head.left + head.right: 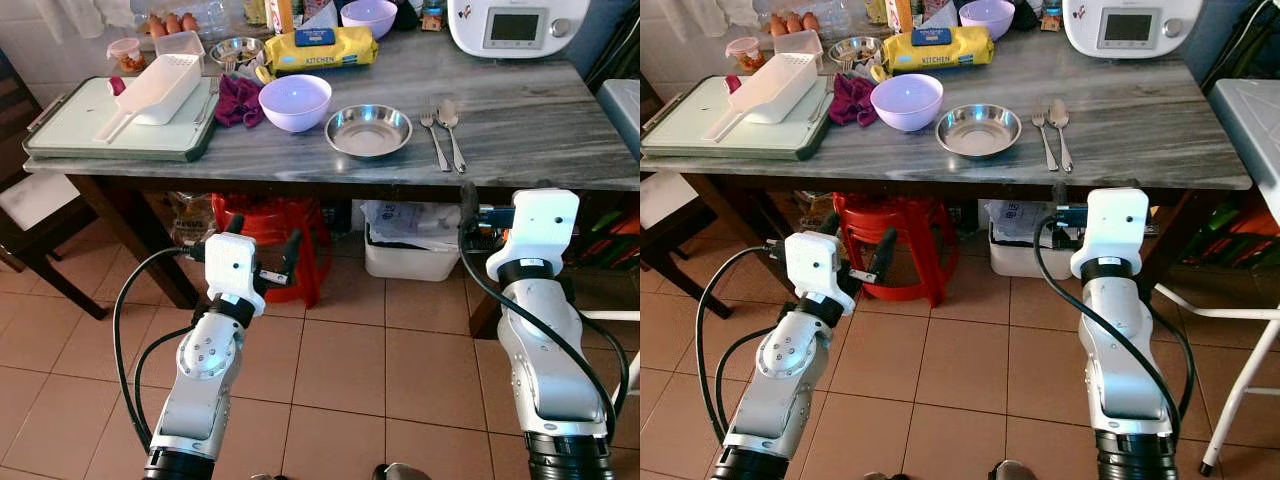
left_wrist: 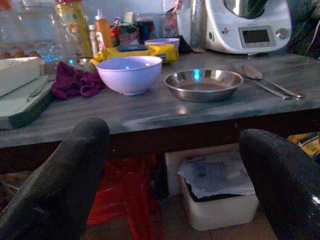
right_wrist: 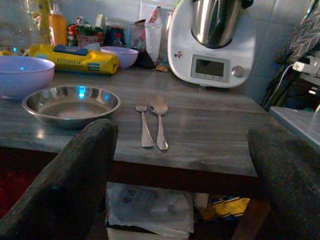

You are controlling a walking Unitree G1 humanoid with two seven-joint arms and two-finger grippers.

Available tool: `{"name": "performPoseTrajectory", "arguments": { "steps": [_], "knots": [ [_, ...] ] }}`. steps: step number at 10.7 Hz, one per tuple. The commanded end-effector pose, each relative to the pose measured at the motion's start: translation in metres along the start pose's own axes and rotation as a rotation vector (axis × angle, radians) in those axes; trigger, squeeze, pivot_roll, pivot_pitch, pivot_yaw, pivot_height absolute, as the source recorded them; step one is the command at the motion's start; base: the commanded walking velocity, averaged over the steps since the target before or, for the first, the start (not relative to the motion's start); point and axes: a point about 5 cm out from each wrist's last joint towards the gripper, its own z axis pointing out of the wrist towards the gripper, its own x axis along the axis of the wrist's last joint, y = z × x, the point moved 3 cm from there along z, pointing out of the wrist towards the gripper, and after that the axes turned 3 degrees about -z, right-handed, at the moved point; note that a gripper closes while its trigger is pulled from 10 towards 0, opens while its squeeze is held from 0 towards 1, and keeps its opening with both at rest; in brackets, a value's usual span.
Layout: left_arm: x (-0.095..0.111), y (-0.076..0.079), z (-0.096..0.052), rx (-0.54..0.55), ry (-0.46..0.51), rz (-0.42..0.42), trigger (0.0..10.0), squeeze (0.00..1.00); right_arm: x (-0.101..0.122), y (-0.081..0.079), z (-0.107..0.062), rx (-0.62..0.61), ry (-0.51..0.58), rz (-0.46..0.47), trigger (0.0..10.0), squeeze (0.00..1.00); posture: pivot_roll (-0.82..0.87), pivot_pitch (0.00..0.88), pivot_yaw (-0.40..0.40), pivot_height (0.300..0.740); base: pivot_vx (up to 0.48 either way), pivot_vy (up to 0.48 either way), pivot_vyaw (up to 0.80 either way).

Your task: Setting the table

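Here the steel plate [image 1: 368, 130] sits mid-table [image 1: 520, 120], fork [image 1: 433, 138] and spoon [image 1: 451, 132] just at its 3 o'clock, lilac bowl [image 1: 295, 101] at 10; left gripper [image 1: 262, 262] and right gripper [image 3: 185, 175] hover in front of the edge, fingers spread

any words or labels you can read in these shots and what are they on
"KITCHEN": on the yellow pack at the back of the table.
Blue label above it on the same pack: too small to read.
Screen of the white kitchen machine: blank.
Bottle labels: blurred.
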Motion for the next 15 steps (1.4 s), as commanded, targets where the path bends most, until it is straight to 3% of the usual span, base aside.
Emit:
{"name": "performPoseTrajectory", "arguments": {
  "steps": [1,7,10,15],
  "knots": [
    [-0.002,-0.002,0.000,-0.004,-0.006,0.004,10.0,0.00,-0.002,0.000,0.001,-0.002,-0.008,-0.001,10.0,0.00,-0.14,0.133,0.082,0.740,0.000,0.000,-0.74],
    [-0.004,0.002,-0.001,-0.021,-0.009,-0.013,10.0,0.00,-0.003,0.000,0.000,0.004,-0.014,-0.003,10.0,0.00,-0.15,0.138,0.077,0.740,0.000,-0.041,-0.13],
    [-0.004,0.001,-0.001,-0.014,-0.011,-0.011,10.0,0.00,-0.004,-0.003,0.001,0.013,-0.022,0.008,10.0,0.00,-0.15,0.137,0.078,0.740,0.000,0.000,-0.80],
    [-0.015,-0.008,0.000,0.090,-0.072,0.036,10.0,0.00,-0.006,-0.004,0.001,0.020,-0.029,0.018,10.0,0.00,-0.15,0.138,0.078,0.740,0.000,0.000,0.00]
  ]
}}
